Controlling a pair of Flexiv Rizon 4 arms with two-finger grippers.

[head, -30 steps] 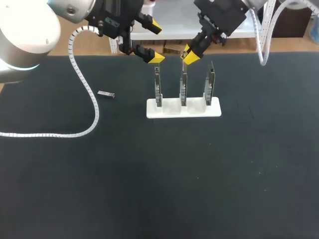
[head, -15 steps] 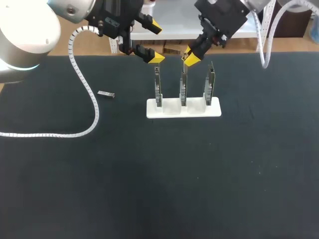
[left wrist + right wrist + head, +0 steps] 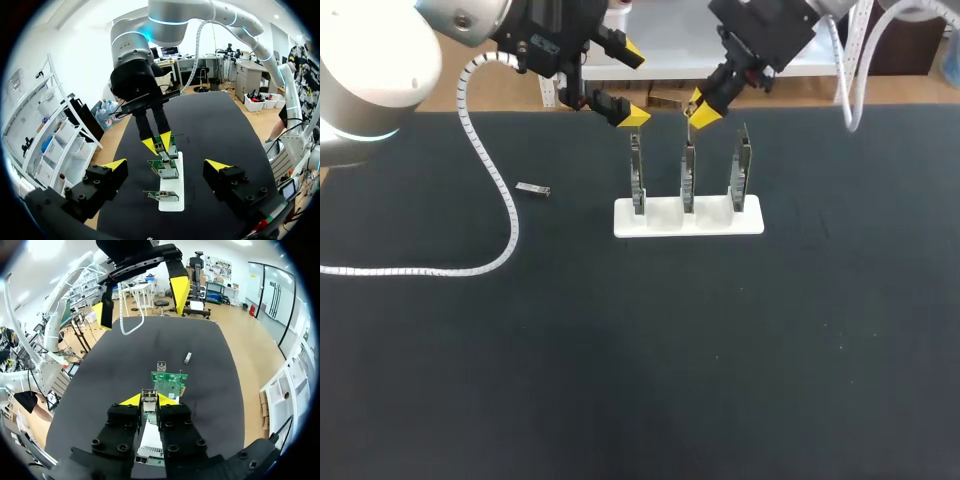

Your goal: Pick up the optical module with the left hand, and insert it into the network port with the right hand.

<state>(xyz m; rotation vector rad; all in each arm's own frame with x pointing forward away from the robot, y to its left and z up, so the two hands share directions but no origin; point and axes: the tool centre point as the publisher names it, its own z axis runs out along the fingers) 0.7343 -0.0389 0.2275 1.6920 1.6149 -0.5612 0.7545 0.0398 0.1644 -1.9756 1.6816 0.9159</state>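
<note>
My right gripper (image 3: 701, 110) hangs just above the top of the middle network card (image 3: 688, 176), shut on a small metal optical module (image 3: 149, 394) that shows between its yellow tips. Three green cards stand upright in a white stand (image 3: 660, 220). A second optical module (image 3: 533, 188) lies on the black table to the left of the stand. My left gripper (image 3: 632, 84) is wide open with nothing in it, above and behind the left card (image 3: 637, 178). In the left wrist view my right gripper (image 3: 161, 144) is ahead of the open fingers, over the cards.
The left arm's white coiled hose (image 3: 492, 214) droops across the black table (image 3: 650, 360) at the left, past the loose module. The stand sits at the back middle of the table.
My right gripper has shifted very slightly above the middle card, the module still in it. The left arm has kept still.
</note>
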